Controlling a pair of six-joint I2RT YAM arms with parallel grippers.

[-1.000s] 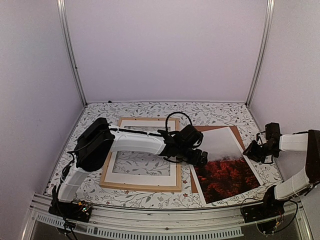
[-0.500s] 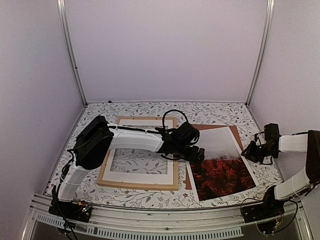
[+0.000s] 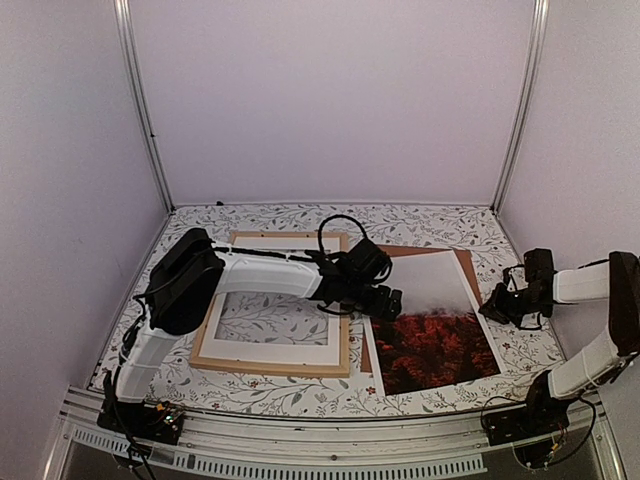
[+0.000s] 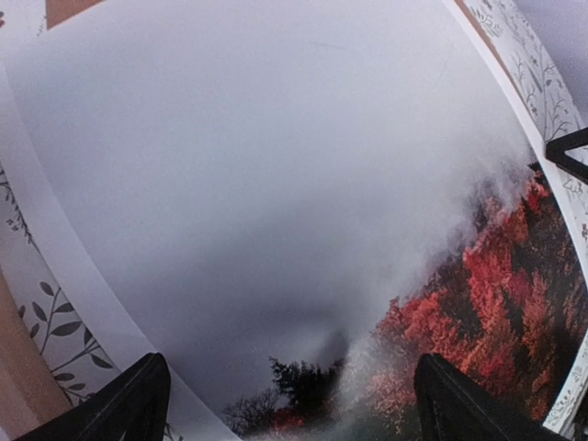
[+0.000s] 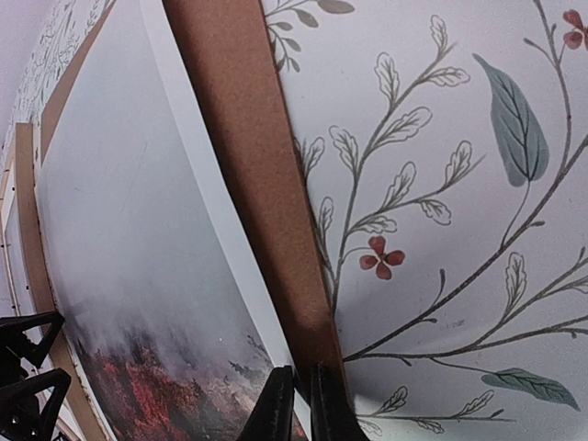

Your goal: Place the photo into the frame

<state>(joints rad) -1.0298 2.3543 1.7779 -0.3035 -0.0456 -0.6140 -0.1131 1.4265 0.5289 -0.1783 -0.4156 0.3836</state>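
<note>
The photo (image 3: 432, 322), misty grey at the far half and red foliage at the near half, lies flat to the right of the light-wood frame (image 3: 265, 368), its left edge close to the frame's right strip. My left gripper (image 3: 385, 302) rests low over the photo's left part (image 4: 276, 184), jaws wide open (image 4: 294, 418), nothing between them. My right gripper (image 3: 497, 305) is at the photo's right edge, its fingers (image 5: 301, 404) closed to a thin slit over the photo's white border (image 5: 138, 276).
A brown backing board (image 3: 466, 265) lies under the photo, a strip of it (image 5: 248, 184) showing along the right side. A white mat (image 3: 275, 352) sits inside the frame. Floral tablecloth (image 3: 430, 225) around; side walls and metal posts close by.
The photo and the board under it have slid left toward the frame together with my left gripper. The frame has shifted slightly left. My right gripper's jaws have closed down.
</note>
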